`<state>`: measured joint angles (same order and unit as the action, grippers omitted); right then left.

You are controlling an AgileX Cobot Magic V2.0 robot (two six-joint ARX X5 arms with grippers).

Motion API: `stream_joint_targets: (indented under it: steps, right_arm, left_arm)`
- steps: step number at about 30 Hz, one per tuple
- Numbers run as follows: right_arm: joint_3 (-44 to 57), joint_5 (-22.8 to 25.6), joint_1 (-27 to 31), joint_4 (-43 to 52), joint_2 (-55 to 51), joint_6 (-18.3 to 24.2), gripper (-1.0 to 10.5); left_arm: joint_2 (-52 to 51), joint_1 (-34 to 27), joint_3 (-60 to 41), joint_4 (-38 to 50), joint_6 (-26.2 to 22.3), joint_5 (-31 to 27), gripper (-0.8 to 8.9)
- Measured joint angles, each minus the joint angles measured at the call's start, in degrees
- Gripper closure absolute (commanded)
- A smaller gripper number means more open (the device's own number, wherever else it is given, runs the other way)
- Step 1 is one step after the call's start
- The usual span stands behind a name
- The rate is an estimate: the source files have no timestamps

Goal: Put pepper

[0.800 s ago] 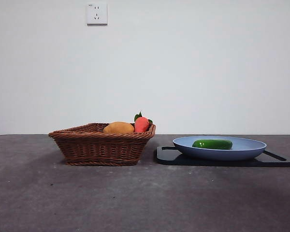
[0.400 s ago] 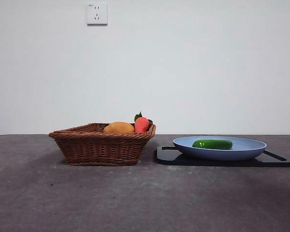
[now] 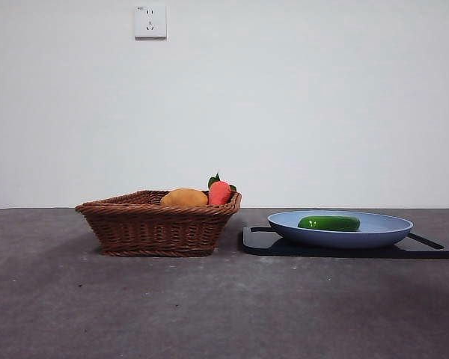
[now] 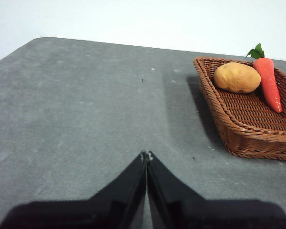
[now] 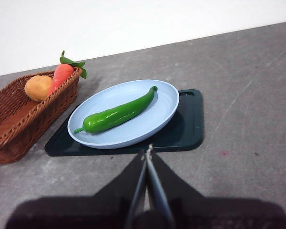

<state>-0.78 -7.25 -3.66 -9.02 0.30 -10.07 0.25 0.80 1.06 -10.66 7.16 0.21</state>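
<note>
Basket left, plate right.
Pepper (image 3: 328, 223) lies in plate (image 3: 389, 233) on tray (image 3: 260, 241); basket (image 3: 159, 230) holds two items, all on surface (image 3: 209, 307).

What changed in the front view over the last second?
Nothing visibly changed. The pepper still lies on the blue plate, the plate on the dark tray, and the basket still holds the carrot and the yellow-orange piece. No arm has entered the front view. Now the left gripper and right gripper hang above the table with jaws shut, holding nothing.
</note>
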Motion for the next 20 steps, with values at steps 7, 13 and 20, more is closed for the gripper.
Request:
stream_joint_targets:
  steps: [7, 13, 20]
  right_arm:
    - [0.0, 0.0, 0.0, 0.0, 0.0, -0.8, 9.4]
    - [0.0, 0.0, 0.0, 0.0, 0.0, -0.9, 9.4]
    - [0.0, 0.0, 0.0, 0.0, 0.0, -0.9, 9.4]
  left_arm:
    - [0.0, 0.0, 0.0, 0.0, 0.0, 0.0, 8.05]
    - [0.0, 0.0, 0.0, 0.0, 0.0, 0.0, 8.05]
    - [0.0, 0.0, 0.0, 0.0, 0.0, 0.0, 8.05]
